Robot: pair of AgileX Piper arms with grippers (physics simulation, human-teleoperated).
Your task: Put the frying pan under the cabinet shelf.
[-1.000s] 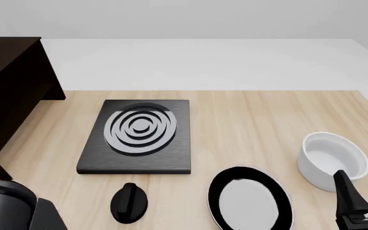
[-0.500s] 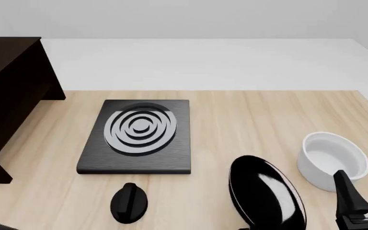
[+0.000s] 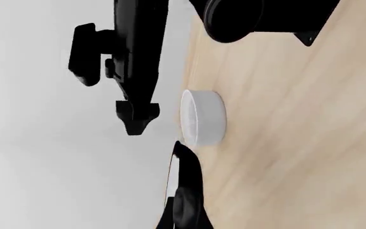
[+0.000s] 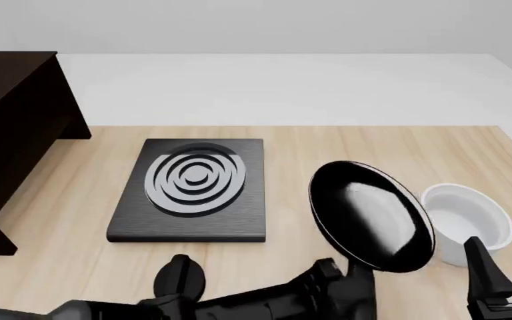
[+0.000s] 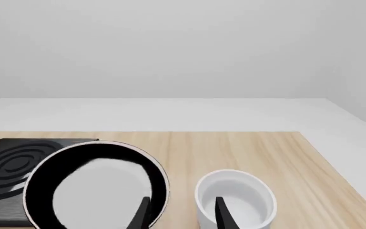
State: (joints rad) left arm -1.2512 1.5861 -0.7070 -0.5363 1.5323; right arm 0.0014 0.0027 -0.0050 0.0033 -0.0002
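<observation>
The pan (image 4: 372, 217) was up off the worktop (image 4: 327, 153), tipped on edge with its pale inside facing back toward the arms, between the burner (image 4: 192, 189) and the bowl (image 4: 465, 223), toward the right side. The left arm reached across along the near edge to it, and its tool (image 4: 356, 280) seemed to have the handle from below, though I could not tell how tightly the jaws were closed. The right tool (image 5: 178, 212) hung by the bowl, parted and holding nothing.

The cabinet (image 4: 11, 133) stood at the far left edge, well apart from the pan. To my mind the carry called for levelling the pan first, then sweeping it left along the near side, staying clear of the burner and the knob (image 4: 181, 280). It would need to go in low, under the overhanging top board, handle trailing.
</observation>
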